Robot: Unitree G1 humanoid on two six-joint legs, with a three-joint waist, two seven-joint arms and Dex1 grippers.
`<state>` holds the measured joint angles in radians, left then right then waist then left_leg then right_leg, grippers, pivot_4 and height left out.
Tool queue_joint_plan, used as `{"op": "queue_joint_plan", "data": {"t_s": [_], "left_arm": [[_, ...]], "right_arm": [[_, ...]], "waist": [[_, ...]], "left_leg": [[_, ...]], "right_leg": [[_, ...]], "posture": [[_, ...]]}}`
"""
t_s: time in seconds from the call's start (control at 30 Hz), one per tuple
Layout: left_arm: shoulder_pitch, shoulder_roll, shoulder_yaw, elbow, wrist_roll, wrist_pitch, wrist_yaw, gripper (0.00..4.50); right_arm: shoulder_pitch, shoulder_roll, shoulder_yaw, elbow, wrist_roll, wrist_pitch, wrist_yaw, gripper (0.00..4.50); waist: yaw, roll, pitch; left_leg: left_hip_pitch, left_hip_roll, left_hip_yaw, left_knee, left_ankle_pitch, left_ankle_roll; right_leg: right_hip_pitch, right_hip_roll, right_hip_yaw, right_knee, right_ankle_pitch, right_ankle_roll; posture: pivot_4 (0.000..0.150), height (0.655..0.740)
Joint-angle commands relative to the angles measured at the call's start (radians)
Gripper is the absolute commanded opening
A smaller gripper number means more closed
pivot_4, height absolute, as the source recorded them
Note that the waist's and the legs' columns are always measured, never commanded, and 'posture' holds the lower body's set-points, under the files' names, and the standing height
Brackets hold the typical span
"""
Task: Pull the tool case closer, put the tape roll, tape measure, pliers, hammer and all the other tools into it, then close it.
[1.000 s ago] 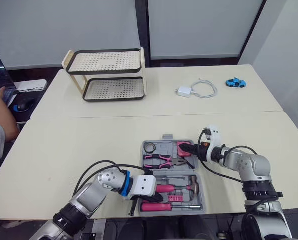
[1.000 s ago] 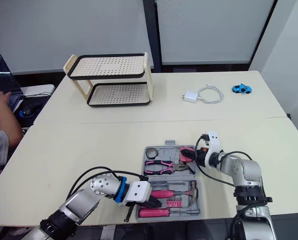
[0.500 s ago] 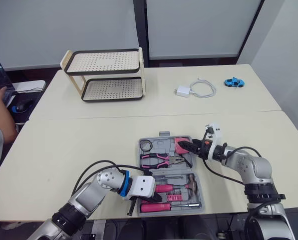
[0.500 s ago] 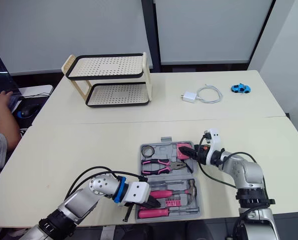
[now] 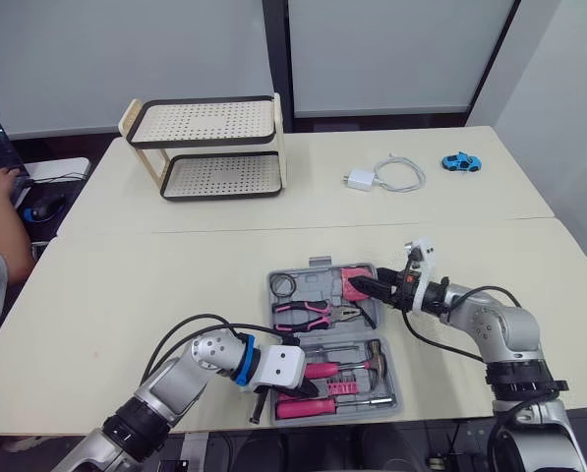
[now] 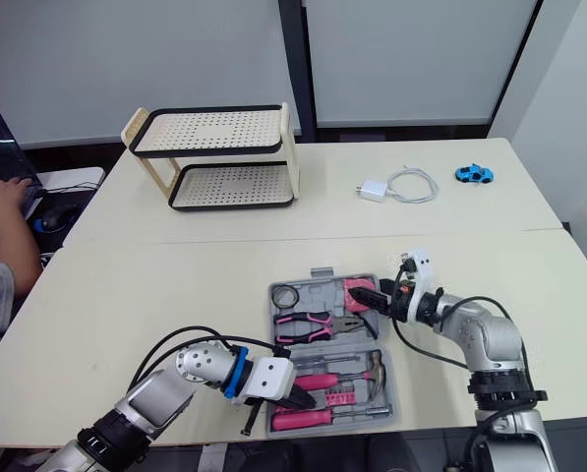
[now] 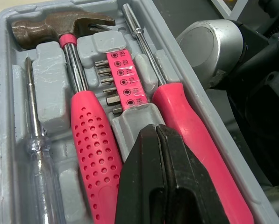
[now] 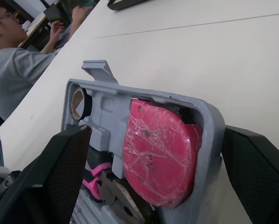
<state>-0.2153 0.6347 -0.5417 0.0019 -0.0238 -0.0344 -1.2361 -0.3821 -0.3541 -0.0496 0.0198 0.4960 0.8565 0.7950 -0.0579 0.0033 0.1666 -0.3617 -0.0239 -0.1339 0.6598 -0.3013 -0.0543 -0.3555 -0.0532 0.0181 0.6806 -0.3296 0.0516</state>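
A grey moulded-plastic tool case lies open on the cream table, its far half tilted up. Its far half holds a small tape roll, a pair of pink-handled pliers and a round pink tape measure wrapped in clear film. Its near half holds a hammer with a dark steel head and a dotted pink grip, a long pink-handled screwdriver, a pink strip of driver bits and a thin clear-handled screwdriver.

The right gripper has its jaws spread wide. The case corner with the tape measure sits between them: one finger is on the pliers side, the other outside the case wall. Whether either finger touches the plastic cannot be told.

The left gripper has its jaws pressed together with nothing between them. It sits over the near half of the case, with the hammer grip just to one side, the screwdriver handle just to the other and the bit strip ahead of the tips.
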Motion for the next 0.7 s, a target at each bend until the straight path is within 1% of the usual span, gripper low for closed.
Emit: {"op": "queue_joint_plan", "data": {"t_s": [0.03,0.23,0.43,0.57,0.7], "left_arm": [[0.029,0.029,-0.042,0.086,0.084,0.021,-0.002,0.0],[0.029,0.03,-0.042,0.083,0.085,0.02,-0.001,0.0],[0.022,0.02,-0.024,0.071,0.069,0.036,0.016,0.0],[0.018,0.023,0.058,0.001,-0.031,0.121,0.018,0.0],[0.033,0.065,0.149,-0.12,-0.159,0.252,-0.008,0.0]], "right_arm": [[0.0,0.0,0.046,-0.074,0.043,-0.015,0.062,4.47],[0.004,-0.028,0.066,-0.096,0.033,-0.038,0.083,4.47],[0.027,-0.081,0.084,-0.161,0.032,-0.059,0.113,4.47],[0.047,-0.116,0.082,-0.224,0.033,-0.065,0.121,4.47],[0.06,-0.129,0.081,-0.256,0.03,-0.075,0.114,4.47]], "waist": [[0.0,0.0,0.0],[0.0,0.0,0.0],[0.002,0.0,0.0],[0.002,-0.001,0.001],[0.002,-0.001,0.002]], "left_leg": [[0.0,0.0,0.0,0.0,0.0,0.0],[0.0,0.0,0.0,0.0,0.0,0.0],[0.0,0.0,0.0,0.0,0.0,0.0],[-0.001,0.0,0.0,0.0,0.0,0.0],[-0.002,0.0,-0.001,0.0,0.0,0.0]], "right_leg": [[0.0,0.0,0.0,0.0,0.0,0.0],[0.0,0.0,0.0,0.0,0.0,0.0],[0.0,0.0,0.0,0.0,0.0,0.0],[0.0,0.0,0.0,0.0,0.0,0.0],[-0.001,0.0,-0.001,0.0,0.0,0.0]], "posture": [[0.15,0.74],[0.15,0.74],[0.15,0.74],[0.15,0.74],[0.15,0.74]]}}
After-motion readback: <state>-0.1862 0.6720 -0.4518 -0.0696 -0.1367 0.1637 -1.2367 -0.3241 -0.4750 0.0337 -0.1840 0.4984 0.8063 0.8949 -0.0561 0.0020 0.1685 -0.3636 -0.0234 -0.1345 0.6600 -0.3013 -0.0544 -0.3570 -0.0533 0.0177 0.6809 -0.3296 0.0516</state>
